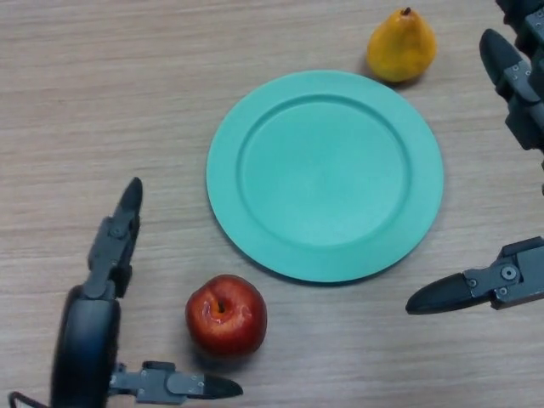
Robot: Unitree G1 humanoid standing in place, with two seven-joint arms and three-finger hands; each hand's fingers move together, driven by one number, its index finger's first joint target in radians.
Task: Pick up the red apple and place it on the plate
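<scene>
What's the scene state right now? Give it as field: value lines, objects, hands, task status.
surface: wooden table
red apple: on the table, near edge, just off the plate's rim, upright, stem up
plate: teal, centre of view, nothing on it
pear: yellow, on the table beyond the plate, close to its far rim
left hand: open, fingers straight, beside the apple, not touching it
right hand: open, at the plate's right, holding nothing
task status: apple not yet picked up
</scene>
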